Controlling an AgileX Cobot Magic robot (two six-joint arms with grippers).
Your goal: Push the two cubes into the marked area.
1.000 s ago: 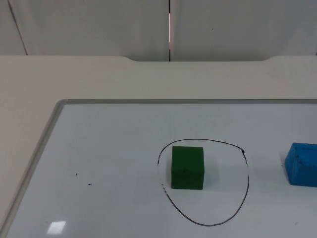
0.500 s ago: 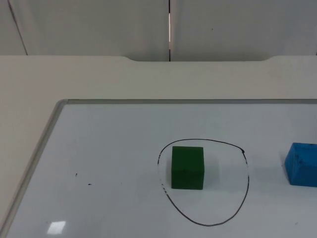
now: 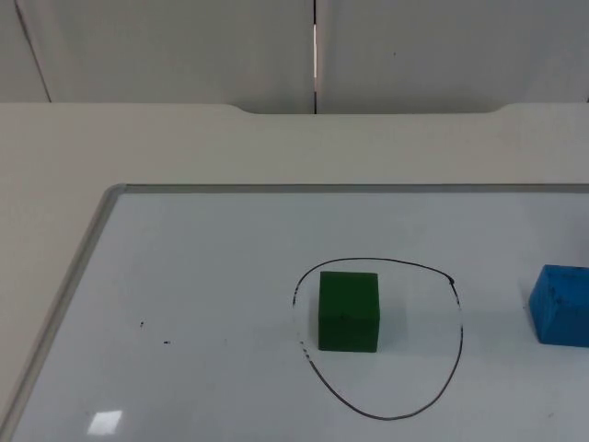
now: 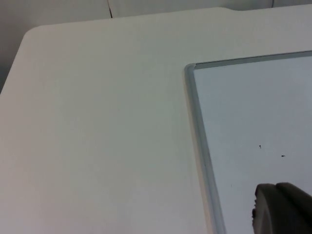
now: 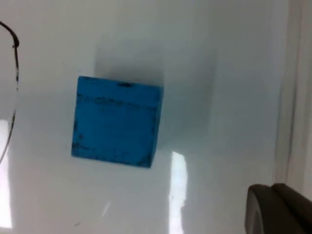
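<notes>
Green cube [image 3: 349,310] sits inside the drawn ring [image 3: 457,343]; blue cube [image 3: 560,305] lies outside it, to its right, on the whiteboard [image 3: 212,276]. You can't tell either gripper's jaw state: right gripper [image 5: 280,209] hangs near the blue cube, left gripper [image 4: 282,208] over the whiteboard's edge.

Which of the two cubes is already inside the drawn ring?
The green cube; it sits within the black ring, while the blue cube lies outside it.

A whiteboard [image 3: 184,276] with a metal frame lies flat on the white table [image 3: 138,147], below a grey partition wall [image 3: 184,46].
</notes>
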